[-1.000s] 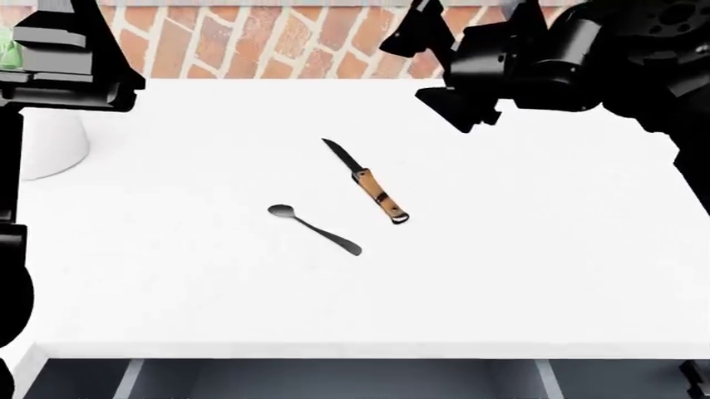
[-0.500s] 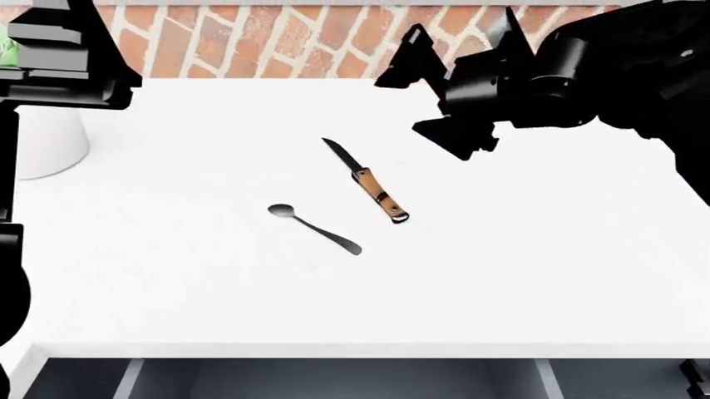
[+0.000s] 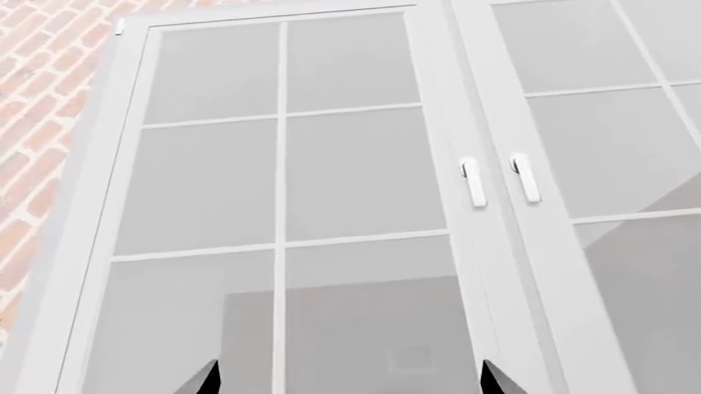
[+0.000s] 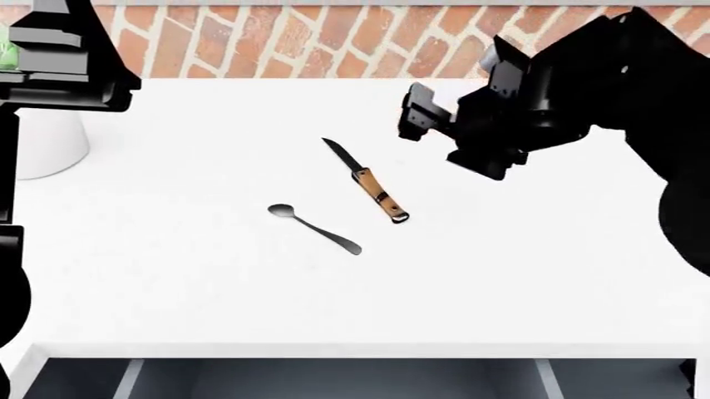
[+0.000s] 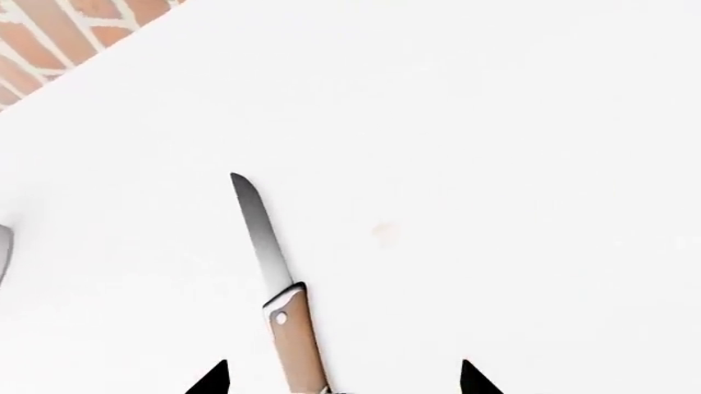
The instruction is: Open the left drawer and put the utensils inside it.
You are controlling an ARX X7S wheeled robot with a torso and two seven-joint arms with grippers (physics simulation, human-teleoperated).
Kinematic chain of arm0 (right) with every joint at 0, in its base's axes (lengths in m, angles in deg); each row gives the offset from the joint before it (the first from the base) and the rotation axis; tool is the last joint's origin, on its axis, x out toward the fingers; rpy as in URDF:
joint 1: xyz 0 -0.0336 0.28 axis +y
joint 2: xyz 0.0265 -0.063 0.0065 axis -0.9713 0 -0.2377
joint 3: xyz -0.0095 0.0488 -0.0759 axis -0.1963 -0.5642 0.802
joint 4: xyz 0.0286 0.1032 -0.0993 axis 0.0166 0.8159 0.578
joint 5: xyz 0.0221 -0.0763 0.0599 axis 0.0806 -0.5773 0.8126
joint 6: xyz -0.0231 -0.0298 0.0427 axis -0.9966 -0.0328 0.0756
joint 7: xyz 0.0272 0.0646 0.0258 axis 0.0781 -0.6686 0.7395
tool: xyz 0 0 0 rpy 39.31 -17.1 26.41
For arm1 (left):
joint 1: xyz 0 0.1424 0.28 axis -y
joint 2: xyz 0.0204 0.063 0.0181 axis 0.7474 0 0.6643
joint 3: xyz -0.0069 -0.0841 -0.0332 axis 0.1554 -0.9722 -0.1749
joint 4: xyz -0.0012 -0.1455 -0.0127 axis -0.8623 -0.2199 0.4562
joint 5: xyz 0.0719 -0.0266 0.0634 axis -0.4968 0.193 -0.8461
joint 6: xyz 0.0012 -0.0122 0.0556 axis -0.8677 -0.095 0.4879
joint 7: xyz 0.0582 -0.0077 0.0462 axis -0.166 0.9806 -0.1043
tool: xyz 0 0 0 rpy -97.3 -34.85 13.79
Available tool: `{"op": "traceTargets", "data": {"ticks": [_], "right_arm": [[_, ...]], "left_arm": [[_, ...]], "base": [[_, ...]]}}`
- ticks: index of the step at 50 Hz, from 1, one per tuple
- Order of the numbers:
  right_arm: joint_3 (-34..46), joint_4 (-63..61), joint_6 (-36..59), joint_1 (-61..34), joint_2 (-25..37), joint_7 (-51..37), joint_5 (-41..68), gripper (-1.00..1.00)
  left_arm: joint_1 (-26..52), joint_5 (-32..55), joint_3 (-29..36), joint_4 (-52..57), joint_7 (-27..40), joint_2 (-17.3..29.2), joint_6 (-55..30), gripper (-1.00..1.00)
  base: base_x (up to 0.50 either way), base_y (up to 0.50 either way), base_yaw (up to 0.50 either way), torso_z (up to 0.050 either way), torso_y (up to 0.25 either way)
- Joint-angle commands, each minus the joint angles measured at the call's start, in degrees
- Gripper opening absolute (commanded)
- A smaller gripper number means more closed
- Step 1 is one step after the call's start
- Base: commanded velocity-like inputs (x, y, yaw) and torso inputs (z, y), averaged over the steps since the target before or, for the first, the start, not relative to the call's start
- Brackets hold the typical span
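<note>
Black right gripper (image 4: 425,116) hangs over the white counter (image 4: 533,266), near the knife (image 4: 367,182) on its handle side; its fingertips (image 5: 210,379) stand wide apart, one to each side of the tan handle, holding nothing. The spoon (image 4: 313,228) lies near the knife, toward the counter's front edge. Below that edge a drawer (image 4: 332,378) stands pulled out, its visible interior bare. Left gripper (image 3: 348,379), likewise spread, faces a white-framed window (image 3: 282,189).
</note>
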Motion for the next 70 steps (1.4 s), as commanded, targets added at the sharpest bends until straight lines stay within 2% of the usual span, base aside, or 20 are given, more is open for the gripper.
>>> {"op": "traceTargets", "data": {"ticks": [1,4,5,8,12,19,20,21,29,33,40,45,46,47,48,58,62,70], "right_arm": [[15.5,4.0,-6.8,0.3,-5.7,12.6,-4.5,1.0],[18.8,4.0,-6.9,0.3,-6.0,13.4,-1.8,1.0],[21.1,4.0,-8.6,0.8,-6.7,17.5,-3.1,1.0],[25.2,4.0,-9.8,1.6,-7.3,21.0,-2.4,1.0],[28.4,4.0,-7.5,1.9,-8.0,21.2,-1.3,1.0],[28.7,4.0,-7.6,1.4,-7.9,20.2,0.0,1.0],[20.1,4.0,-10.4,0.3,-4.9,11.8,3.3,1.0],[18.2,4.0,-10.4,0.3,-4.9,11.5,2.6,1.0],[16.7,4.0,-10.4,0.4,-4.8,11.2,1.3,1.0],[16.6,4.0,-10.4,0.4,-4.7,11.2,1.2,1.0],[24.9,4.0,-9.6,0.7,-8.1,16.9,-2.2,1.0],[27.0,4.0,-9.6,0.7,-8.3,17.3,-0.4,1.0],[18.4,3.9,-9.8,0.6,-9.4,23.8,-9.0,1.0],[12.3,4.0,-9.5,0.6,-9.4,23.0,-17.6,1.0],[9.8,4.0,-9.5,0.5,-9.4,23.6,-23.4,1.0],[-6.6,3.9,-9.7,0.9,-9.4,29.0,-39.5,1.0],[-8.1,4.0,-8.9,1.5,-9.4,27.0,-41.5,1.0],[-4.2,4.0,-6.5,2.8,-9.4,21.6,-38.6,1.0]], "left_arm": [[-0.7,-1.6,-1.1,-2.8,-1.1,-1.1,1.8,1.0],[-0.7,-1.6,-1.0,-2.8,-1.1,-1.1,1.8,1.0],[-0.8,-1.6,-1.0,-2.7,-1.0,-1.0,1.8,1.0],[-0.7,-1.4,-1.1,-2.6,-0.9,-0.9,1.5,1.0],[-0.8,-1.3,-1.1,-2.7,-0.8,-0.9,1.6,1.0],[-0.8,-1.1,-1.1,-2.7,-0.8,-0.8,1.5,1.0],[-0.9,-1.2,-1.0,-2.8,-0.8,-0.8,1.6,1.0],[-0.9,-1.2,-0.9,-2.8,-0.8,-0.8,1.7,1.0],[-0.9,-1.1,-0.9,-2.8,-0.7,-0.7,1.7,1.0],[-0.9,-1.1,-0.8,-2.8,-0.7,-0.7,1.8,1.0],[-1.0,-1.0,-1.0,-3.0,-0.6,-0.6,2.0,1.0],[-1.0,-1.0,-0.9,-3.0,-0.6,-0.5,2.0,1.0],[-1.1,-0.9,-1.0,-3.0,-0.5,-0.5,2.0,1.0],[-1.0,-0.9,-1.0,-3.0,-0.5,-0.5,2.0,1.0],[-1.1,-1.0,-1.0,-3.0,-0.5,-0.5,2.1,1.0],[-1.0,-0.7,-1.0,-2.9,-0.2,-0.3,1.8,1.0],[-0.9,-0.6,-0.9,-2.8,-0.1,-0.3,1.7,1.0],[-1.4,-0.7,-1.0,-2.9,-0.1,-0.1,2.1,1.0]], "base": [[0.0,0.0,0.0,0.0,0.0],[0.0,0.0,0.0,0.0,0.0],[0.0,0.0,0.0,0.0,0.0],[0.0,0.0,0.0,0.0,0.0],[0.0,0.0,0.0,0.0,0.0],[0.0,0.0,0.0,0.0,0.0],[0.0,0.0,0.0,0.0,0.0],[0.0,0.0,0.0,0.0,0.0],[0.0,0.0,0.0,0.0,0.0],[0.0,0.0,0.0,0.0,0.0],[0.0,0.0,0.0,0.0,0.0],[0.0,0.0,0.0,0.0,0.0],[0.0,0.0,0.0,0.0,0.0],[0.0,0.0,0.0,0.0,0.0],[0.0,0.0,0.0,0.0,0.0],[0.0,0.0,0.0,0.0,0.0],[0.0,0.0,0.0,0.0,0.0],[0.0,0.0,0.0,0.0,0.0]]}}
